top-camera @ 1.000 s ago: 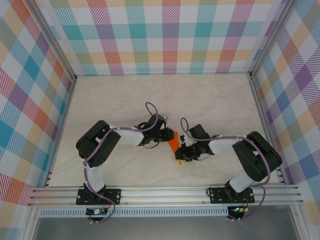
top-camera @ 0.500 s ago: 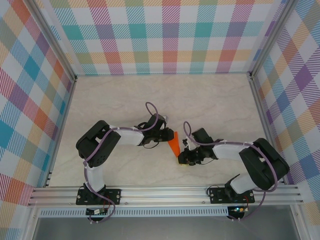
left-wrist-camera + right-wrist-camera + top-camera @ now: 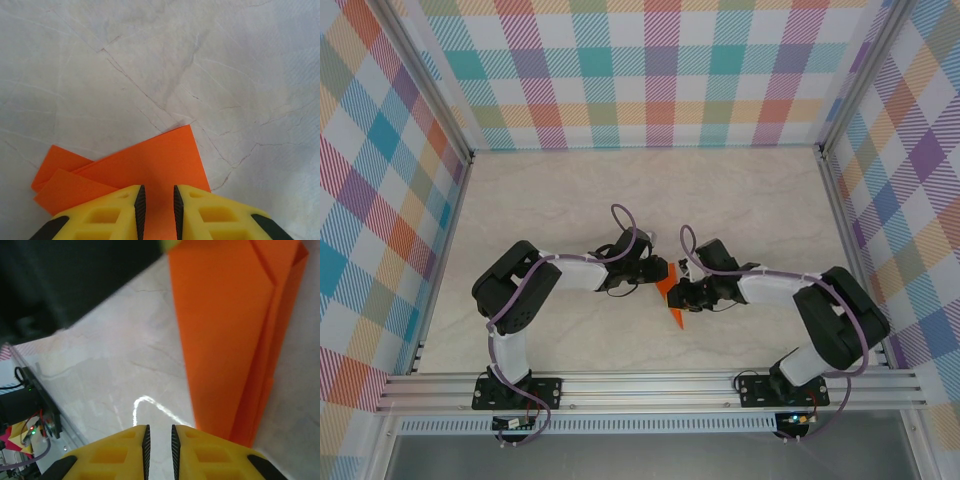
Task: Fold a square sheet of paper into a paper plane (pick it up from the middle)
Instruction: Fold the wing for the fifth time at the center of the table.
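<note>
Left gripper (image 3: 156, 210) is part open over the paper plane (image 3: 150, 160) at its wide end; its long body runs just beside the right gripper (image 3: 159, 445), nearly closed, empty

The paper plane (image 3: 669, 292) lies on the bench (image 3: 570, 200) between the two arms, its pointed end toward the near edge. The left hand (image 3: 156, 191) is over the plane's left side; the right hand (image 3: 158, 431) is just beside its right edge. Both arms reach in from the near edge.
</note>
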